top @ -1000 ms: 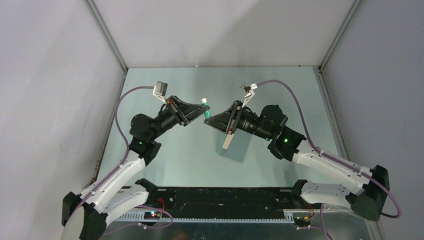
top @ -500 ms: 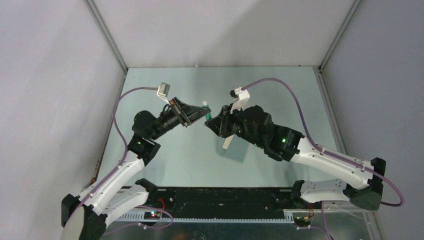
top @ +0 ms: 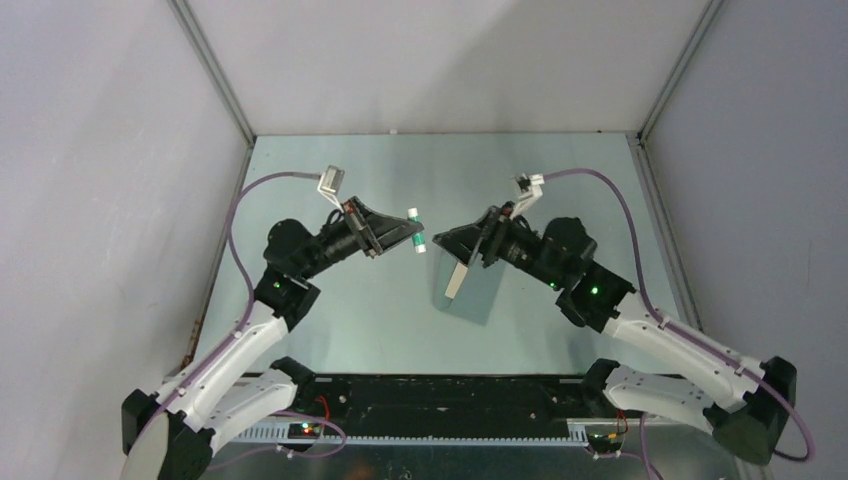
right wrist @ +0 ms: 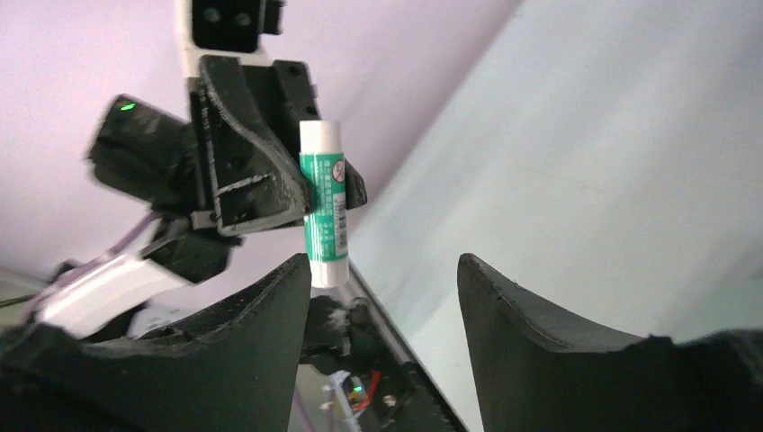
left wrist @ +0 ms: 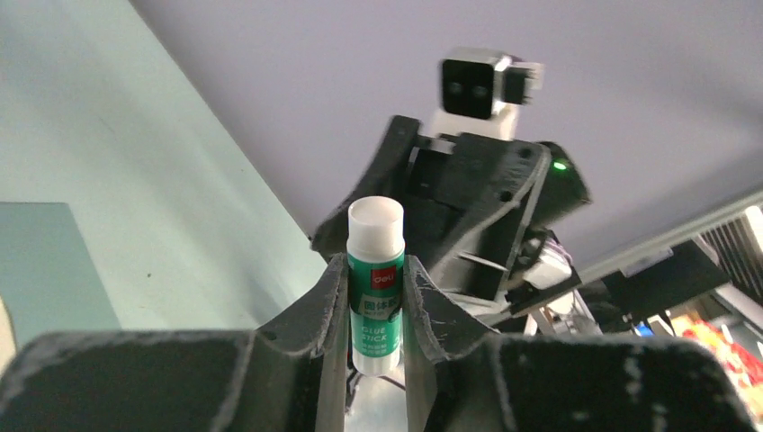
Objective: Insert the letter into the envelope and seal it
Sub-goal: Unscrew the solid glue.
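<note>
Left arm [top: 250, 340]: reaches up and across the table [top: 380, 310] from the near left corner, its wrist well to the left of the envelope.
Left gripper [top: 408, 232]: raised off the tabletop, up and to the left of the envelope; the jaws are clamped on the glue stick, one finger [left wrist: 328, 297] pressed to each side of its label.
Glue stick [left wrist: 376, 297]: held by its green-labelled middle with both white ends sticking out past the fingers. It is in the air, up and left of the envelope and apart from it.
Right gripper [top: 442, 240]: just above the envelope's far left corner, facing the glue stick across a small gap. The jaws stand wide apart, and the right wrist view shows nothing between them.
Letter [top: 455, 280]: a narrow tan strip along the envelope's left edge, touching it. I cannot tell whether the rest is tucked inside.
Envelope [top: 480, 295]: flat on the table, near the middle, partly under the right wrist.
Right arm [top: 660, 335]: comes in from the near right corner, its forearm to the right of the envelope.
</note>
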